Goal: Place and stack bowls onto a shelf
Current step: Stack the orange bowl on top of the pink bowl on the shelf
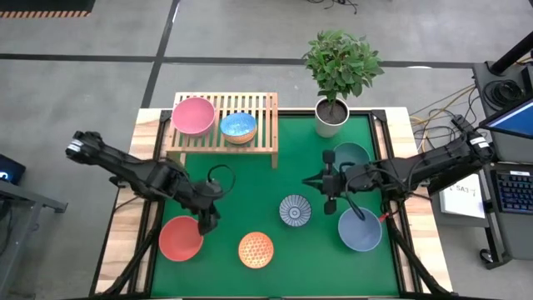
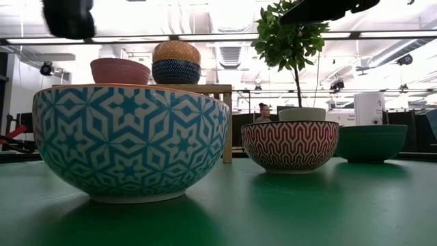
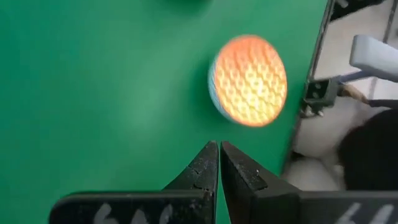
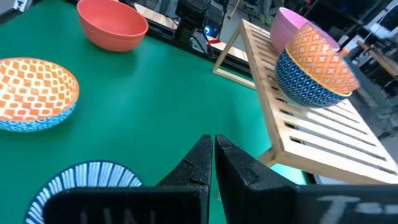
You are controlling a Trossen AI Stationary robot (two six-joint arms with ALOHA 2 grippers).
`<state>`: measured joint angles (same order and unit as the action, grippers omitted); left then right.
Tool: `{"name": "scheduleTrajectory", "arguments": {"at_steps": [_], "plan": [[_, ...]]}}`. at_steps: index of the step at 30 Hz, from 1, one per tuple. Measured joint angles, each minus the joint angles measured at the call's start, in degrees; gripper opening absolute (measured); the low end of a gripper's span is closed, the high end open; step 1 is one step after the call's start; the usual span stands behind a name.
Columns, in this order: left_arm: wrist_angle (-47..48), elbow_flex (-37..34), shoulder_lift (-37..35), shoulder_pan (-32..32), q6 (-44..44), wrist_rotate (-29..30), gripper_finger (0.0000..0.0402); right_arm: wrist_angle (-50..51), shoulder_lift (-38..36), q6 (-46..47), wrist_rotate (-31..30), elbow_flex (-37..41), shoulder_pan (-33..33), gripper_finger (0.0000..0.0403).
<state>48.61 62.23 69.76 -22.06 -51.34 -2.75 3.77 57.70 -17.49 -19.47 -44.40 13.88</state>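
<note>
I see the shelf (image 1: 223,132) at the desk's (image 1: 250,192) far-left corner, carrying the pink bowl (image 1: 193,115) and an orange patterned bowl stacked in a blue one (image 1: 238,127). My left hand (image 1: 208,223) hangs clenched and empty beside the red bowl (image 1: 181,238); my right hand (image 1: 327,193), also clenched, hovers mid-desk near the blue-white bowl (image 1: 295,210).

Robotics lab, concrete floor (image 1: 83,100), loose cables (image 1: 433,112), strip-lit open ceiling (image 2: 225,27)
</note>
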Motion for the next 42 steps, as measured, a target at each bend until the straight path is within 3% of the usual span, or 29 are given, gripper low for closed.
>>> {"name": "scheduleTrajectory", "arguments": {"at_steps": [3,9,18,26,30,37,42], "plan": [[0.1,1.1,2.5,-1.9,-9.3,-4.5,0.0,0.0,-0.4,-0.6,0.0,0.0,-0.6,0.0009],[2.2,4.8,8.6,-7.5,-29.0,-6.1,0.0004,0.3,-0.6,-1.8,0.1,-0.1,-1.5,0.0009],[20.7,14.6,19.0,-14.3,-39.4,-2.8,0.0074,-0.7,-0.7,-6.2,0.2,-0.1,-1.6,0.0009],[21.0,12.4,25.2,-16.8,-44.3,-2.8,0.0155,-3.4,-0.7,-9.7,0.2,-0.1,-1.6,0.0009],[19.8,10.3,26.0,-17.4,-44.3,-1.7,0.0159,-4.7,-0.7,-10.9,0.2,-0.1,-1.6,0.0009],[8.8,3.0,26.1,-17.8,-44.8,2.2,0.016,-6.3,-0.7,-11.6,0.2,-0.1,-1.6,0.0009],[7.5,0.0,26.1,-17.9,-45.2,2.4,0.0138,-6.3,-0.7,-10.5,0.2,-0.1,-1.6,0.0009]]}}
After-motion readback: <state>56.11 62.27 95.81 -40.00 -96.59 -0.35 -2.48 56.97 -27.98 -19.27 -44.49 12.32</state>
